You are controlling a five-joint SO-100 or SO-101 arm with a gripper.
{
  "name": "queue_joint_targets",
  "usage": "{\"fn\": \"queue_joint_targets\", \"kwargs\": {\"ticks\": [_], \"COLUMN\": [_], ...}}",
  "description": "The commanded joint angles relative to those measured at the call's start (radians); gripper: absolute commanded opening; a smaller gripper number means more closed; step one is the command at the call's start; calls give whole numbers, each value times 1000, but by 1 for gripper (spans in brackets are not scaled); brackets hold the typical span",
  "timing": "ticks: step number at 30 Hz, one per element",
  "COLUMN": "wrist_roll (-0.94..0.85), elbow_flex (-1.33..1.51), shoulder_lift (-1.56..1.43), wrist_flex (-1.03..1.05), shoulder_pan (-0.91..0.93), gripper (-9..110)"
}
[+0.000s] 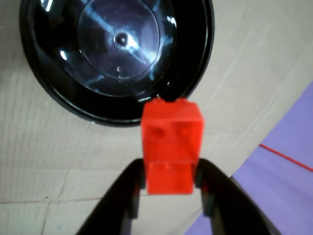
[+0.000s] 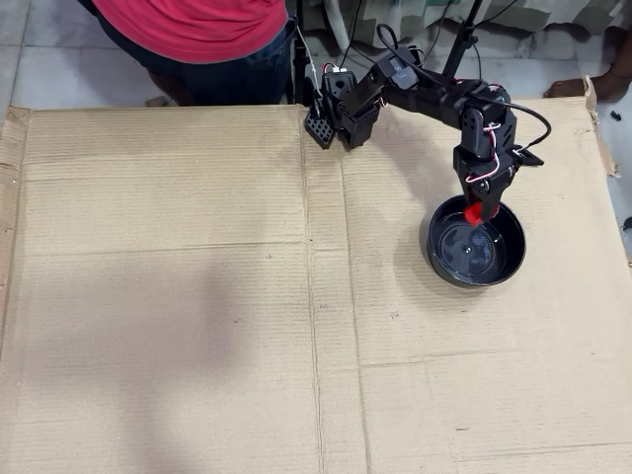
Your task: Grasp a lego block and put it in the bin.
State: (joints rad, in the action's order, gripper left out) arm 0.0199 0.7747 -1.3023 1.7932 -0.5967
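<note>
The gripper (image 1: 168,188) was closed on the lego block (image 1: 171,149), its two black fingers (image 1: 128,188) pinching the lower part of the red brick from either side in the wrist view. In the overhead view the lego block (image 2: 474,213) hung over the far rim of the bin (image 2: 475,273), which sat on the cardboard sheet (image 2: 178,296) toward its right edge. The bin (image 1: 54,93) held nothing.
</note>
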Motion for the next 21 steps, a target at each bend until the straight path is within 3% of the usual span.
{"fn": "queue_joint_targets", "kwargs": {"ticks": [1, 8, 15, 21], "wrist_roll": [-8, -9, -9, -9], "elbow_flex": [-15, -18, -15, -15], "shoulder_lift": [-67, -83, -83, -74], "wrist_flex": [35, 34, 34, 25], "shoulder_pan": [-11, -3, 5, 11], "gripper": [8, 9, 25, 27]}}
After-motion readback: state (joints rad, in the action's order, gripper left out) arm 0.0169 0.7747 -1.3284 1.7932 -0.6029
